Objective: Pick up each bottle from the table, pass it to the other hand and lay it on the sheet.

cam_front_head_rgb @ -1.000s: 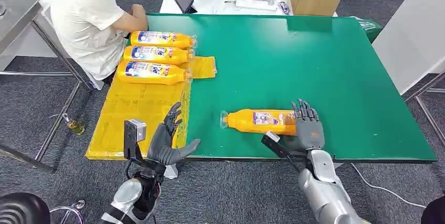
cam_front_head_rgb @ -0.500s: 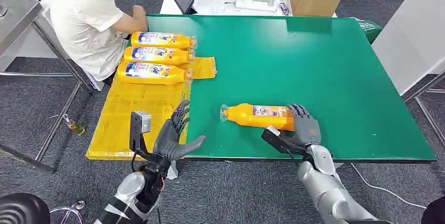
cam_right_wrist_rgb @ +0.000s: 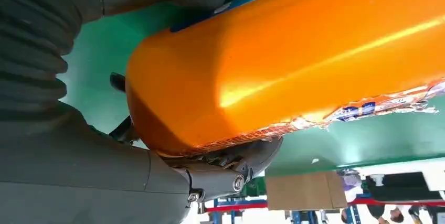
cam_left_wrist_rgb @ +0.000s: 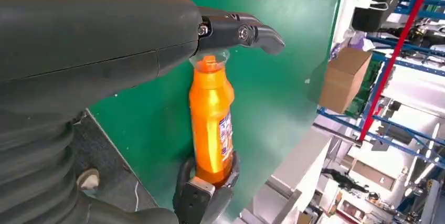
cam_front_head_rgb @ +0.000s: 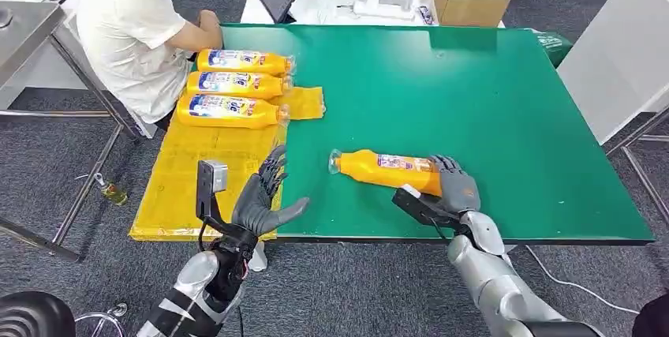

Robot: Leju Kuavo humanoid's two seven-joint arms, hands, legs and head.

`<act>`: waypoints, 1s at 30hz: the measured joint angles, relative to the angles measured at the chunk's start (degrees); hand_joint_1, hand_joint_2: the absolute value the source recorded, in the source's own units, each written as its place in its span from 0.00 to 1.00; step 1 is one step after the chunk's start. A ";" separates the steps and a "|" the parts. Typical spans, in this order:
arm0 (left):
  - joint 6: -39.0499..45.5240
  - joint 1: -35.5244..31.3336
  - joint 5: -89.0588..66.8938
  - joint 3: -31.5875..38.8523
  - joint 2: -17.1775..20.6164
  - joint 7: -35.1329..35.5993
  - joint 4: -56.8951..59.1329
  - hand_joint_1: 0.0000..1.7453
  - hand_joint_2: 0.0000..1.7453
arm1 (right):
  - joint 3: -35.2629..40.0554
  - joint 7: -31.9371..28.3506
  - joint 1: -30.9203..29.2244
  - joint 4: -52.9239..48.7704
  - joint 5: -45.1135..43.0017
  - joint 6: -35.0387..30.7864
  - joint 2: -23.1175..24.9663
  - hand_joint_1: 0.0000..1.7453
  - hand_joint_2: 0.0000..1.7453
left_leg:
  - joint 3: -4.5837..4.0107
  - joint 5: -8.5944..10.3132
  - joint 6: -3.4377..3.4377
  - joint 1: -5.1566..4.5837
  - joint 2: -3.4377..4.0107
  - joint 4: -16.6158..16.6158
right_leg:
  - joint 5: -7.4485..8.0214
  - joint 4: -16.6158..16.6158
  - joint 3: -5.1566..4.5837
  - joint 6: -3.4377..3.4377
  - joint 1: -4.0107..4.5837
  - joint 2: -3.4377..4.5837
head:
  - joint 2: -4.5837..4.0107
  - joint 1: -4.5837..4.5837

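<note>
Right robot hand (cam_front_head_rgb: 456, 189) is gripping the orange bottle (cam_front_head_rgb: 384, 170) by its base over the green desk (cam_front_head_rgb: 473, 100) — left robot hand (cam_front_head_rgb: 264, 203) is hovering nearby, fingers spread, holding nothing.

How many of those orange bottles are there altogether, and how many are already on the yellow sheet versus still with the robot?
Bottles on the sheet: 3
Bottle held in the right hand: 1
Bottles in the left hand: 0
Total bottles: 4
</note>
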 measured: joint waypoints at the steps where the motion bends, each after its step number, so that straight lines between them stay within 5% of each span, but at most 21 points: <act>1: 0.00 0.00 0.02 0.00 -0.02 0.00 0.00 0.00 1.00 | 0.00 -0.09 0.00 0.00 0.00 0.02 0.00 1.00 1.00 | 0.01 0.00 0.00 0.00 0.00 0.00 | 0.00 0.00 0.01 0.00 0.00 0.00 | 0.00 0.00; 6: 1.40 0.01 0.50 -0.44 0.02 -1.16 0.00 0.00 1.00 | 0.00 -3.72 0.12 0.00 -3.55 -0.57 0.02 1.00 1.00 | 0.01 0.00 0.00 0.00 -0.01 0.00 | 0.00 0.00 0.05 0.00 0.00 0.00 | 0.00 0.00; 13: 3.50 1.53 3.60 -0.52 0.07 -2.56 0.06 0.00 1.00 | -1.05 -17.61 3.31 -3.53 -24.28 1.55 2.86 1.00 1.00 | -0.07 0.00 0.00 0.00 -0.01 0.00 | -0.02 0.01 -0.02 0.00 0.02 -0.01 | 0.00 -0.02; 22: 6.04 4.64 8.21 -1.12 -0.11 -5.47 0.92 0.00 1.00 | 2.91 -18.40 10.32 -20.38 -44.24 0.87 6.25 1.00 1.00 | -0.47 0.00 0.00 0.00 -0.09 0.00 | -0.04 0.02 -0.34 0.00 -0.01 -0.03 | 0.00 0.00; 30: 11.87 5.94 2.46 -1.60 -1.17 -11.17 0.90 0.00 1.00 | 5.57 -18.45 14.53 -31.35 -47.77 0.51 6.86 1.00 1.00 | -0.55 0.00 0.00 0.00 -0.09 0.00 | -0.04 0.02 -0.45 0.00 -0.01 -0.04 | 0.00 0.00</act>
